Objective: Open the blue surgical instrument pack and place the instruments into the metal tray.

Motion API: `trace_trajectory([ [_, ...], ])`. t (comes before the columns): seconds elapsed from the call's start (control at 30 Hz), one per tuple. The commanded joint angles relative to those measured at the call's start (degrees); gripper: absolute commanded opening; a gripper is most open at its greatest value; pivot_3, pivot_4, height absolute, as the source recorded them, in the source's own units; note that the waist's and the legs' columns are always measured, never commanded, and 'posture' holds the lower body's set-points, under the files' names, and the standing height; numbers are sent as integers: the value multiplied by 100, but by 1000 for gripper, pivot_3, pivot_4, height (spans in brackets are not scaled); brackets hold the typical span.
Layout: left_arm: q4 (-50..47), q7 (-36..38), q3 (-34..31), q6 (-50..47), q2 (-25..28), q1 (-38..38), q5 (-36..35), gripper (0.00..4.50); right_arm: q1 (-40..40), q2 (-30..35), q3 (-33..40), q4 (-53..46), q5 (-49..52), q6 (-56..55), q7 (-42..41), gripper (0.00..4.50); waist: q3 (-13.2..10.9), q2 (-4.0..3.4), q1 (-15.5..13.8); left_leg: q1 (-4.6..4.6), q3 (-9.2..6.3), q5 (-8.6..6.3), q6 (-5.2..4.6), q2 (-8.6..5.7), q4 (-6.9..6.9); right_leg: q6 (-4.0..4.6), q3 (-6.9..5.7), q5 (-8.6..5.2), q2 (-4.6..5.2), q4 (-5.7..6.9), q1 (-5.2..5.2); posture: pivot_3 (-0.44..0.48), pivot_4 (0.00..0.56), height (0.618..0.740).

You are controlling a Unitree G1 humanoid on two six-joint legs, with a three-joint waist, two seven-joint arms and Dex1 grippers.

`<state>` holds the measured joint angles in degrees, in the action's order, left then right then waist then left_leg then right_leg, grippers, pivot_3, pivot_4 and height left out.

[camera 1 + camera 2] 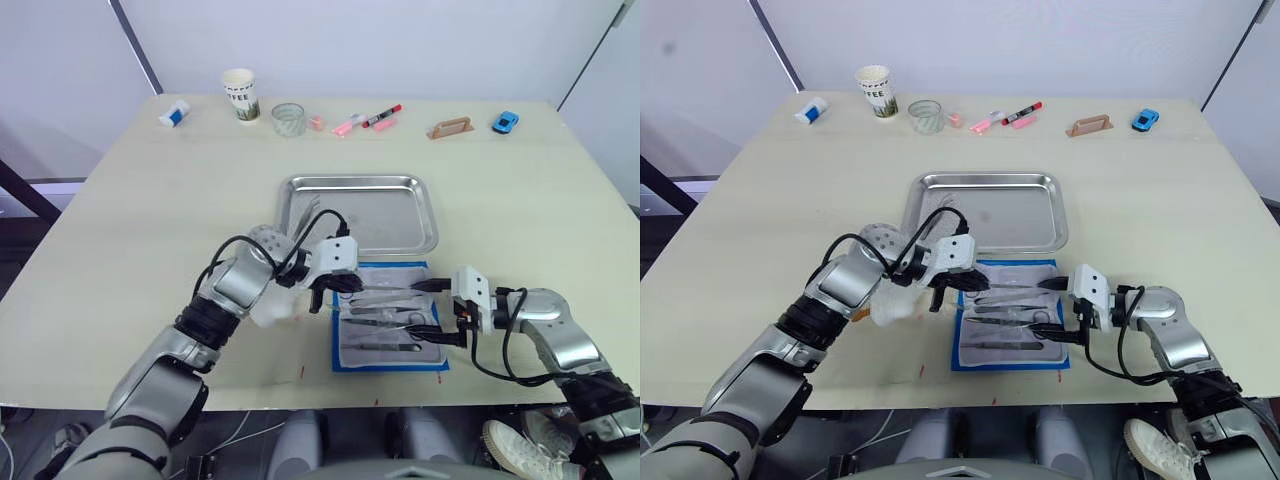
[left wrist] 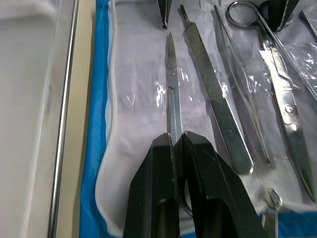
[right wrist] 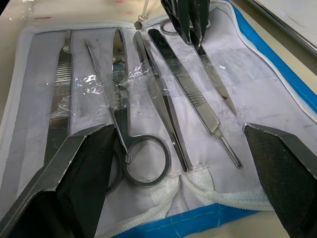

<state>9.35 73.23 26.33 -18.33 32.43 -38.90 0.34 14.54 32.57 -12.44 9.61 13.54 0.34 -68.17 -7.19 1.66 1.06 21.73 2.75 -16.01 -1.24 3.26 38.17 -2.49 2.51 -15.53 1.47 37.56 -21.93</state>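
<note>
Pack [image 1: 389, 330] lies open just near of the metal tray [image 1: 357, 213], left hand [image 2: 176, 148] pinched on a slim pointed instrument [image 2: 172, 84], right hand [image 3: 181, 163] spread wide over the rest — best to lift straight up, clear of the plastic film.

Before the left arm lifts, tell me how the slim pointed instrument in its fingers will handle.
The slim pointed instrument looks like rigid polished steel, so probably stiff, light and slippery. The left gripper pinches one end, so it may pivot downward. Clear film across the open blue pack might snag it.
</note>
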Motion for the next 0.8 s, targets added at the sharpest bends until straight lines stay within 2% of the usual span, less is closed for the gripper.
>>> trace_trajectory([
  [0.03, -192, 241, -155, -178, 220, -194, -74, 110, -94, 3, -230, 315, -368, 97, 81, 4500, -1, 0, 12, 0, 0, 0, 0, 0, 0, 0, 0, 0, 0, 0, 0, 0, 150, 740],
  [0.5, -445, 587, -469, -361, 870, -90, -234, 110, -81, 2, -273, 350, -373, 72, 34, 4500, -3, -1, -1, 0, 0, 0, 0, 3, 0, 6, 0, -3, -4, 4, -3, 0, 150, 740],
  [0.8, -895, 521, -1166, -593, 1514, 490, -612, 110, -77, 26, -288, 363, -369, 72, -27, 4500, -3, 0, -1, 1, -4, 0, 0, 6, 0, 6, 5, -3, -3, 8, -12, 0, 150, 740],
])
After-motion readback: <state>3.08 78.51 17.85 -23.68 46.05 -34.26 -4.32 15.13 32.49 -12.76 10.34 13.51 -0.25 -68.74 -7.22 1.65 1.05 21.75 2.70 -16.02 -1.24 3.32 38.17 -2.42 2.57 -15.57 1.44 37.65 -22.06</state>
